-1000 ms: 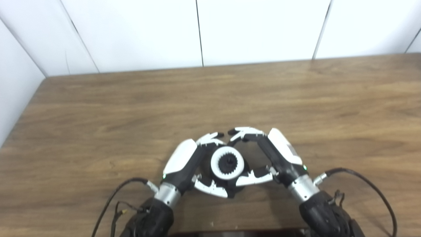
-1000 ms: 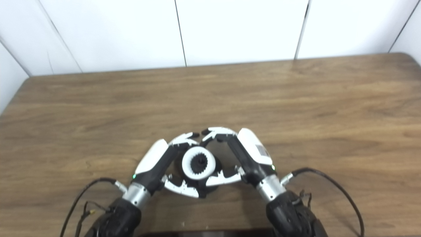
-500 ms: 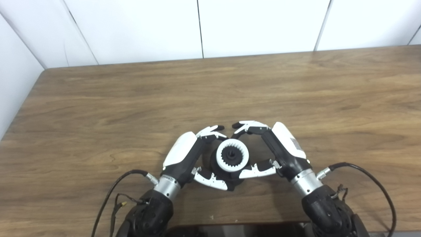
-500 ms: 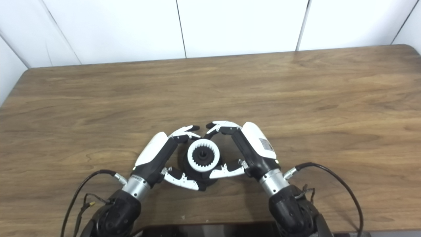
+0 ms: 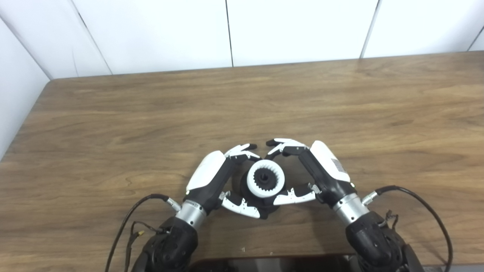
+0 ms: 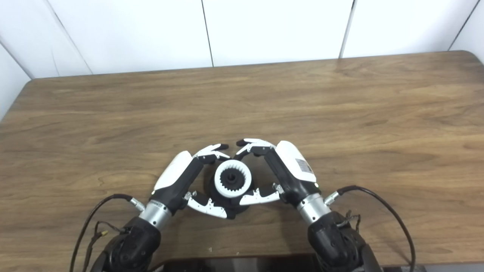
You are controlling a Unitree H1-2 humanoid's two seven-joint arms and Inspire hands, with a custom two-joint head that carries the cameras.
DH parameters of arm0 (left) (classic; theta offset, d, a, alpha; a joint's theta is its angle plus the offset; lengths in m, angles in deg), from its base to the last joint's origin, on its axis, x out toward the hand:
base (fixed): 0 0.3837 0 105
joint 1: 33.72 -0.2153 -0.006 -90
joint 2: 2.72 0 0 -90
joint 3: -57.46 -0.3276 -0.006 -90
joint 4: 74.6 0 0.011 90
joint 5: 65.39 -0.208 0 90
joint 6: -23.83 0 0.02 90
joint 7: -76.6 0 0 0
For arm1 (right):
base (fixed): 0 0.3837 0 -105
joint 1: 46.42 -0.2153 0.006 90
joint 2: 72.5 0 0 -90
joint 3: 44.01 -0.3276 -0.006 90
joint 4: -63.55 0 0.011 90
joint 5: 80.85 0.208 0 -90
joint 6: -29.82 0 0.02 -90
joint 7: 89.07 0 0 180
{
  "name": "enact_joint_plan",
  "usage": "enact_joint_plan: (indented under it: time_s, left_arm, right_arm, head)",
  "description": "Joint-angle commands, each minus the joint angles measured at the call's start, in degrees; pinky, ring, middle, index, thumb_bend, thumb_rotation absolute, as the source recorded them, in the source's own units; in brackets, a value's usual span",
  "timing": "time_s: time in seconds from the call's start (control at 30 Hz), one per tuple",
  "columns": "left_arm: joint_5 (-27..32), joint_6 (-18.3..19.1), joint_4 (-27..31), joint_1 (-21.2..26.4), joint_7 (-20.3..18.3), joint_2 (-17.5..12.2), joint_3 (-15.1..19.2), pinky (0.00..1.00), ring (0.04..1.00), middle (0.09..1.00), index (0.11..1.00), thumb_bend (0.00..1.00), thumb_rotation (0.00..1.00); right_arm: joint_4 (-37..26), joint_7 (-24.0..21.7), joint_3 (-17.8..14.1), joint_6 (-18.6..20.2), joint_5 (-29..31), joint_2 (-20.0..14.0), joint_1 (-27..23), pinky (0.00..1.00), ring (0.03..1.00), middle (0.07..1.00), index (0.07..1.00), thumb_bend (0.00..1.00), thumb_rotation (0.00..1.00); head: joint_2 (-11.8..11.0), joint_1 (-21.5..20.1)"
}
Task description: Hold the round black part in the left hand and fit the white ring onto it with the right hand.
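Cupping one assembly between two hands near the table's [image 5: 113, 113] front edge

From the left, the left hand [image 5: 211, 179] curls around the round black part [image 5: 247, 189], fingers over its far side and thumb beneath; the white ring [image 5: 265, 182], toothed inside, sits on top of that part around a dark hub; the right hand [image 5: 321, 172] arches over from the right, its thumb touching the ring's near edge, and whether its fingers actually grip cannot be told
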Motion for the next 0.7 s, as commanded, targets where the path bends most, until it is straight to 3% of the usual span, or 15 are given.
enact_joint_plan:
  time_s: [0.0,0.2,0.67]
  left_arm:
    - [1.0,-0.1,2.0,0.6,-0.5,-0.3,0.2,0.78,0.931,0.908,0.572,0.93,0.19]
    - [1.1,-0.2,1.9,0.7,-0.5,-0.2,0.2,0.78,0.929,0.907,0.571,0.93,0.19]
    - [1.0,0.2,2.1,0.7,-0.7,-0.1,0.1,0.79,0.932,0.909,0.573,0.93,0.2]
  right_arm:
    - [-0.9,-1.5,-0.2,2.1,-2.0,-1.0,-0.7,0.73,0.843,0.863,0.734,0.84,0.4]
    - [-2.4,-3.2,0.1,3.0,-1.5,-1.3,-1.0,0.74,0.863,0.887,0.837,0.96,0.53]
    - [-2.9,-5.7,0.5,3.5,-2.5,-1.8,-1.3,0.77,0.883,0.923,0.953,1.0,0.57]
  head:
    - [0.1,0.0]
    - [0.1,0.1]
    - [0.2,0.0]
